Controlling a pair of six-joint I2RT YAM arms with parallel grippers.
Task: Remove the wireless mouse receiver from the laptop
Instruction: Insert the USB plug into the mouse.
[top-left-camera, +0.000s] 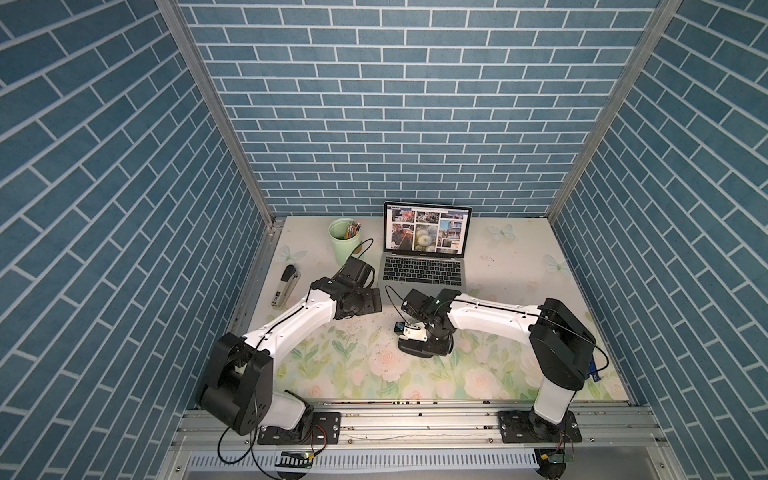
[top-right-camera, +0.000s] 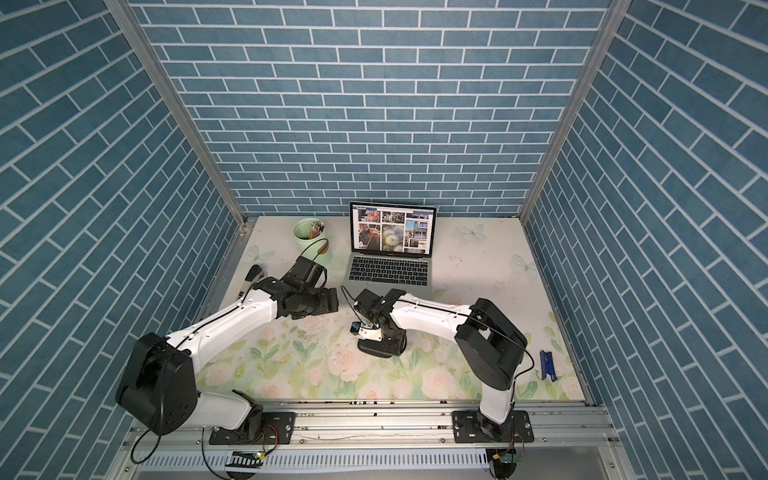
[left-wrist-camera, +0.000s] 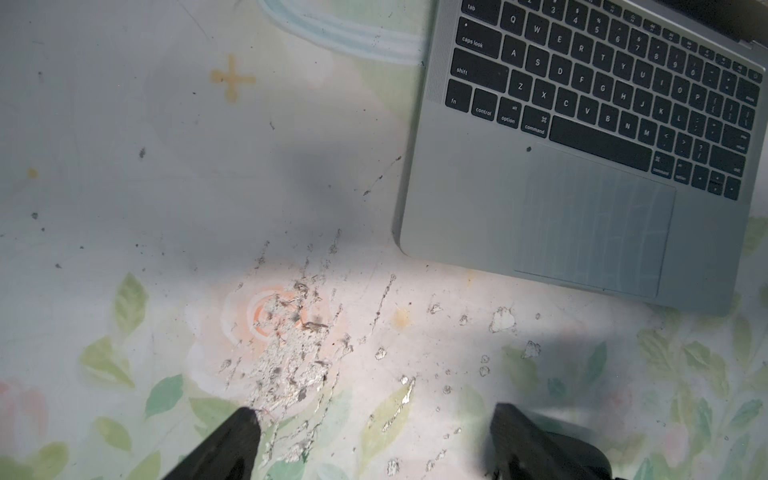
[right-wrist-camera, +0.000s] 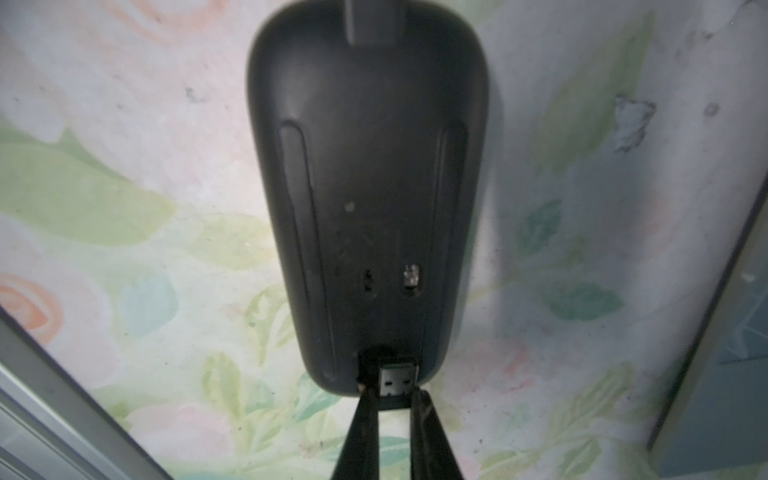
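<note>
Since the right gripper pinches the wireless mouse receiver at lower centre, off the laptop, release seems next; the left gripper gapes wide.

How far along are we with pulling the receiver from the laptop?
Done: the receiver is out of the laptop; no stub shows on its visible side edge. In hand: the right gripper is shut on it, plug tip at the slot in the upturned mouse. Remaining: probably stow it or set it down, then let go. The left gripper is open and empty.
</note>
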